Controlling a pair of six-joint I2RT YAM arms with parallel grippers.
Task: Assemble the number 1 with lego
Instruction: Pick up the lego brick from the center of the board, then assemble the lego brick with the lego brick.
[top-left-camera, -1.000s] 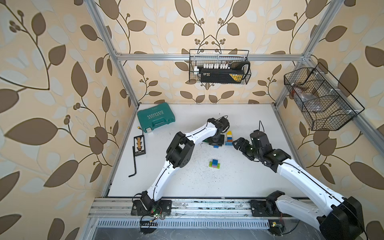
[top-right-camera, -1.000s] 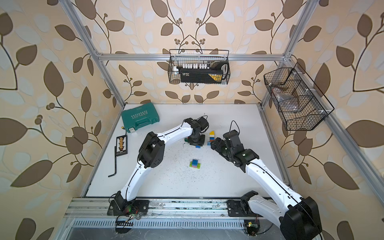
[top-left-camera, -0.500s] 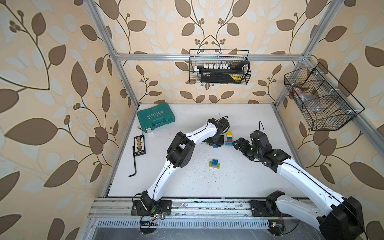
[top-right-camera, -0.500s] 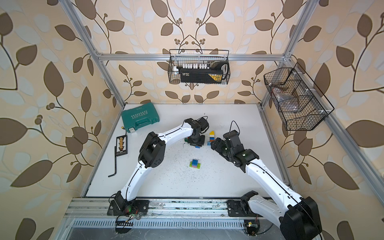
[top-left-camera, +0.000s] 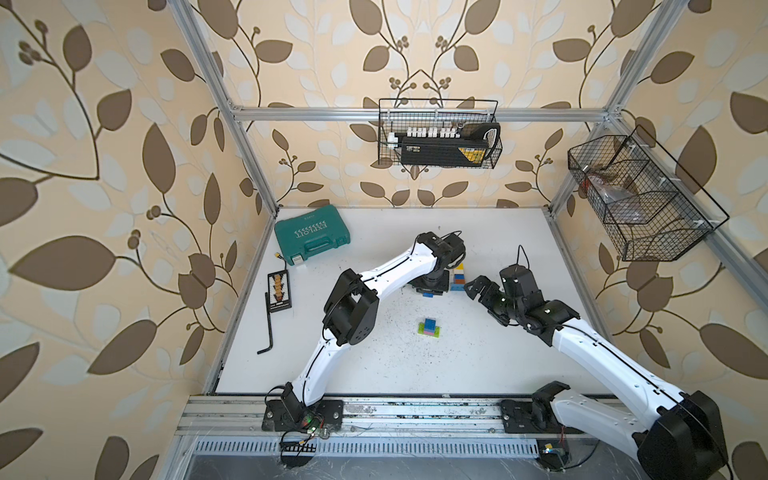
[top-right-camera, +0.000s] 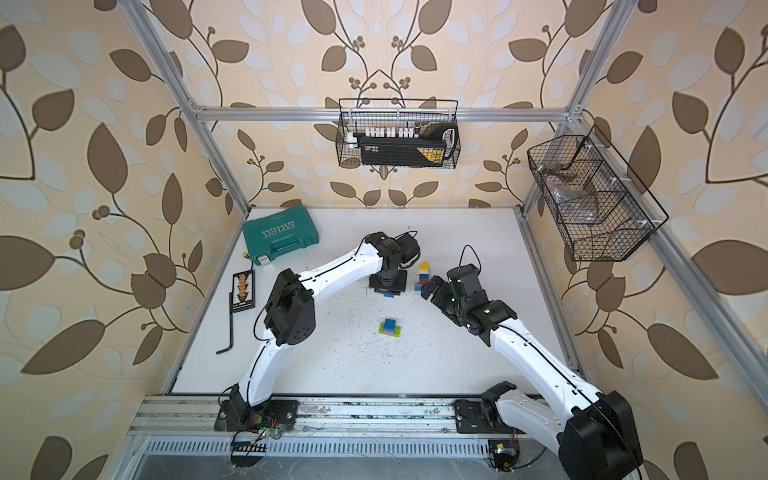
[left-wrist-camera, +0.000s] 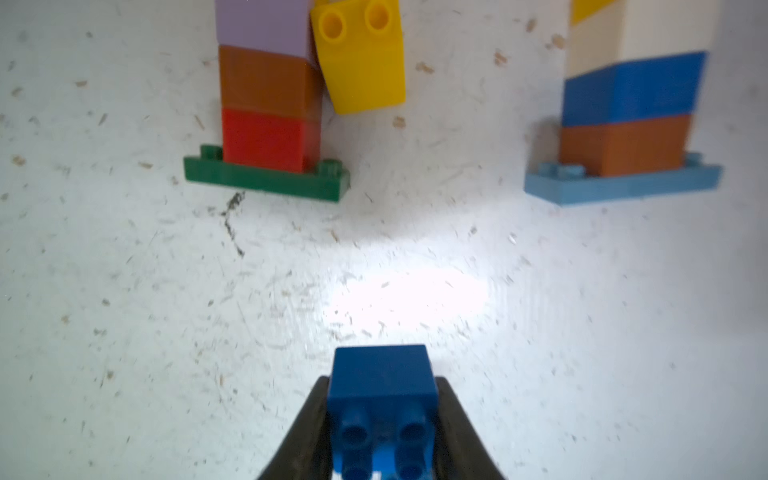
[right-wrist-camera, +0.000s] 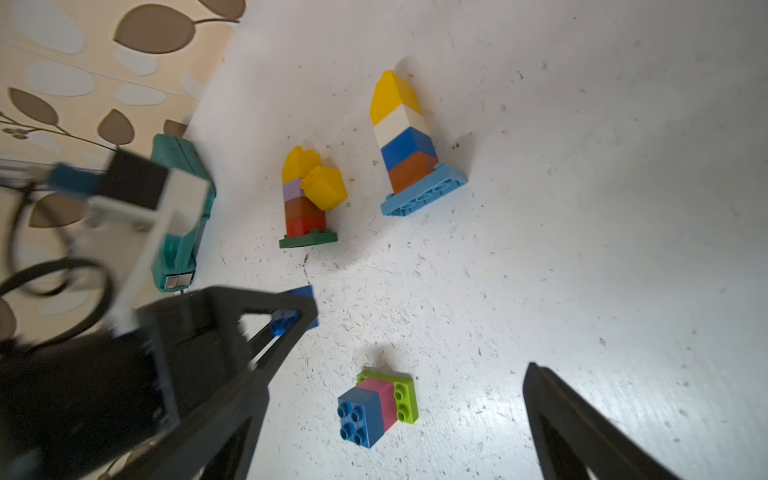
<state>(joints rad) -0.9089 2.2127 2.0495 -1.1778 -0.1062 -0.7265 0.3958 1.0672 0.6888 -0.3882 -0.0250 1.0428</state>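
Left wrist view: my left end effector (left-wrist-camera: 382, 388) is clenched on a blue brick (left-wrist-camera: 380, 372) around the middle of the bench (left-wrist-camera: 124, 332). My right end effector (right-wrist-camera: 398, 369) is spread wide beside it. Toward the far edge lie a green-based stack (left-wrist-camera: 266, 137) and a light-blue-based stack (left-wrist-camera: 623, 145), apart.

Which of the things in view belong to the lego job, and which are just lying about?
Job: blue brick in the left gripper; green-based stack; tilted yellow brick; light-blue-based stack; blue-pink-lime cluster.
Lying about: teal tool case; hex key; bit holder; back wire basket; side wire basket.
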